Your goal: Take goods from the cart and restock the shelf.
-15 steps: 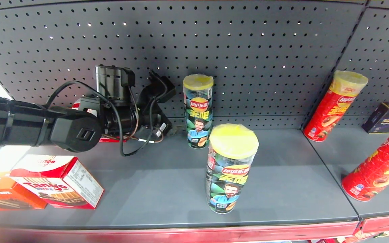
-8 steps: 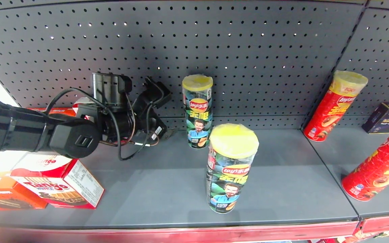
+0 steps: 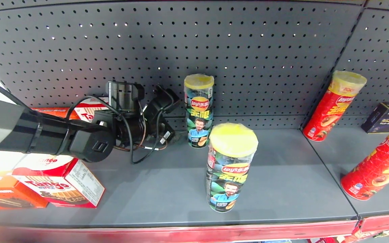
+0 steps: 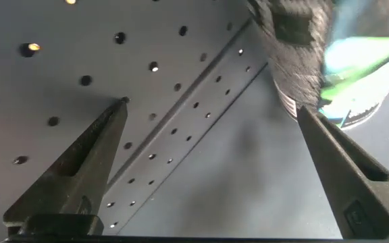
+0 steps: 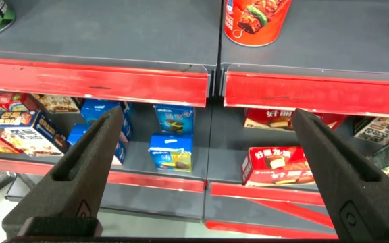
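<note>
Leftmost on the shelf (image 3: pixel 167 189) sit an orange box (image 3: pixel 2 197) and a red-and-white wafer box (image 3: pixel 62 185) near the front edge, with another box (image 3: pixel 86 109) behind them at the pegboard (image 3: pixel 248 50). They are grouped by kind, faces outward, as a shopper would want them.

Next, the left arm (image 3: pixel 89 145) reaches in low over those boxes, its wrist close to the pegboard and pointing toward the rear can (image 3: pixel 198 111). The left wrist view shows the left jaws spread wide and empty, with the can (image 4: pixel 323 61) just past their tips and against the right-hand one. The can stands upright on the shelf, right at the back panel. My reading is that it is set down and let go, pushed deep so the row fills from the back.

A matching front can (image 3: pixel 230 167) stands upright nearer the edge and slightly right of the rear one, well apart from the arm. The two make a file of one product, label forward.

Further right, past the divider, two red cans (image 3: pixel 336 106) (image 3: pixel 380 165) and a dark box (image 3: pixel 385 116) occupy the next bay.

The right jaws, seen from their own wrist, are wide and hold nothing. They hang in front of the red shelf edge (image 5: pixel 113 77), facing lower shelves of boxed goods (image 5: pixel 171 145), out of the way of the left arm's work.

The next call would be drawing the left arm out without toppling the rear can.
</note>
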Available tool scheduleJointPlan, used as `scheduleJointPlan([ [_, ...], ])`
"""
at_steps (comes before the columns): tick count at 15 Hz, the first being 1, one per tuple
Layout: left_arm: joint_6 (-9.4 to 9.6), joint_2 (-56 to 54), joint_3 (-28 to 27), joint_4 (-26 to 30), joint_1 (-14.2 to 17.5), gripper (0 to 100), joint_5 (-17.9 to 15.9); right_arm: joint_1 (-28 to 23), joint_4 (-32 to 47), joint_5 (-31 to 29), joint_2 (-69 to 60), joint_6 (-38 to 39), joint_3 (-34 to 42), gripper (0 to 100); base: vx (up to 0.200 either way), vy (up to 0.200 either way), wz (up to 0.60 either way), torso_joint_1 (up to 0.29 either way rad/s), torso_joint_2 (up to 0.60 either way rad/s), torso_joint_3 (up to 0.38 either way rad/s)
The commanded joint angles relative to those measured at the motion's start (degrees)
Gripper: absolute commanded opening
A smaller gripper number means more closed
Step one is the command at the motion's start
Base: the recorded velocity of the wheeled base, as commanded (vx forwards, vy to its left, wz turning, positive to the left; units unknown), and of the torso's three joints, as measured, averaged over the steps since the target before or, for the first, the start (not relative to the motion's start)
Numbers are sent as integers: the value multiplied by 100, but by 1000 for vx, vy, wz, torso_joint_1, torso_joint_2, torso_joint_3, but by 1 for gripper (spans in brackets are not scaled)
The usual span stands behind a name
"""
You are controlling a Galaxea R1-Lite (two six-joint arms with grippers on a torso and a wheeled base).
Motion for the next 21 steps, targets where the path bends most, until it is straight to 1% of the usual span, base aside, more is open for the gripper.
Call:
scheduleJointPlan([
  [1, -67, 82, -11, 8, -74, 100, 0, 0, 1, -2, 10, -3, 7, 100, 0, 0, 0, 0, 0, 0],
  [3, -225, 100, -46, -1, -153, 100, 0, 0, 1, -2, 10, -3, 7, 100, 0, 0, 0, 0, 0, 0],
  [4, -243, 100, -73, 8, -179, 100, 0, 8, 1, -2, 10, -3, -1, 100, 0, 0, 0, 0, 0, 0],
  [17, -234, 161, -125, -27, -267, 100, 18, 8, 1, -2, 1, -3, -1, 100, 0, 0, 0, 0, 0, 0],
  [18, -243, 56, -99, -133, -258, 100, 9, 8, 1, -2, 10, -3, 7, 100, 0, 0, 0, 0, 0, 0],
  [19, -252, -129, -108, -142, -223, 100, 35, 0, 1, -2, 10, -3, -1, 100, 0, 0, 0, 0, 0, 0],
  [20, -304, -331, -117, -150, -206, 100, 97, 8, 1, -2, 10, -3, -1, 100, 0, 0, 0, 0, 0, 0],
  [21, -304, -463, -99, -142, -206, 100, 123, 8, 1, -2, 10, -3, 7, 100, 0, 0, 0, 0, 0, 0],
])
